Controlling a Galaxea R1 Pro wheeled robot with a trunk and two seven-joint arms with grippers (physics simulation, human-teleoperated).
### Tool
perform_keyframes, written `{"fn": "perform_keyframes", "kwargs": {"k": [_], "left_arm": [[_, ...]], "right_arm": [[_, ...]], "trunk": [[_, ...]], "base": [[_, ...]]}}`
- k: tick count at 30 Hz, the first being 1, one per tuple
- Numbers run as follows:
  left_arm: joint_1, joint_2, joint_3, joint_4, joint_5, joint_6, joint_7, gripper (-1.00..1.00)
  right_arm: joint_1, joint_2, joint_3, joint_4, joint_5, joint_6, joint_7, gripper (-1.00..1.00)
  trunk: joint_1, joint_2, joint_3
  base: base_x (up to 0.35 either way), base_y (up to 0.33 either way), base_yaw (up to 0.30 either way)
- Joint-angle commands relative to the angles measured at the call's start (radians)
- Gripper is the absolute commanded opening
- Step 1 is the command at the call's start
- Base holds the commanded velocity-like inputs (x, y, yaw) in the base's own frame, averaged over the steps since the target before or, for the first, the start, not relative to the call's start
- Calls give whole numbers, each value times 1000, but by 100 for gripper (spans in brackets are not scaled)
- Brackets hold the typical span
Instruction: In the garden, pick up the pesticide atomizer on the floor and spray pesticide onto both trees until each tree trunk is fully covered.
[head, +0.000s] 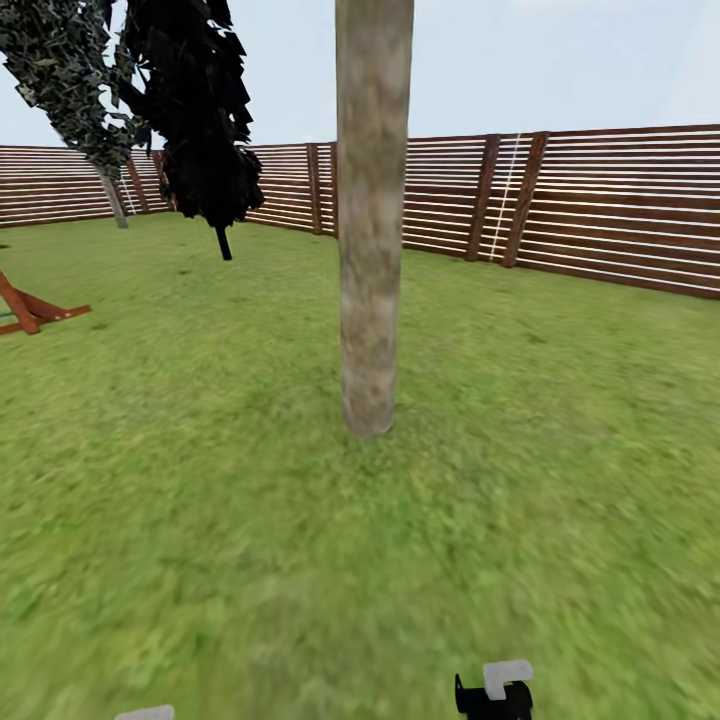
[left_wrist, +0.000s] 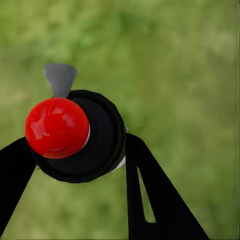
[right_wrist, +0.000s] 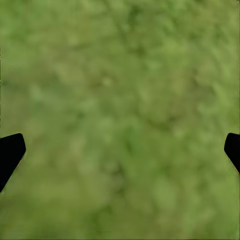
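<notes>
Pesticide atomizer (left_wrist: 75, 135): small dark round-bodied spray bottle, glossy red cap, light-grey nozzle head. Location: clamped between the two black fingers of the left pincer (left_wrist: 75, 165), seen end-on in the left wrist view, so its long axis runs toward that camera; the grey nozzle juts off sideways over blurred grass.

Tree (head: 372, 215): thick, bare, mottled grey-brown trunk, upright, straight ahead of the robot in the head view; crown out of frame. Judged the present spraying target. The atomizer, held low on the robot's left, lies short of the trunk and slightly left of it; whether the nozzle faces the trunk cannot be told. The left arm is the one carrying the tool.

Right pincer (right_wrist: 120, 150): black finger tips at opposite edges of the right wrist view, spread wide, holding nothing, over grass.

Lawn (head: 180, 480): green, surrounding the trunk on all sides.

Dark columnar thin-stemmed tree (head: 200, 120): behind and left of the trunk.

Brown horizontal-slat wooden fence (head: 600, 205): behind the trunk, along the lawn's far edge.

Orange-brown timber frame (head: 30, 308): far left of the trunk, partly cropped.
</notes>
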Motion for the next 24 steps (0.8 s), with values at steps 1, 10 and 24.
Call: {"fn": "perform_keyframes", "kwargs": {"k": [1, 10, 24], "left_arm": [[-1, 0, 5, 1, 7, -2, -5, -100], [-1, 1, 6, 1, 7, -2, -4, -100], [-9, 52, -8, -127, -16, -1, -101, -100]], "right_arm": [[-1, 1, -8, 1, 10, -2, -5, 100], [-1, 3, -9, 1, 8, -3, -6, 100], [-1, 3, -4, -156, 42, 1, 7, 100]], "trunk": [[0, 0, -1], [0, 0, 3], [0, 0, 7]], "base": [[338, 0, 0], [326, -43, -225], [263, -165, -77]]}}
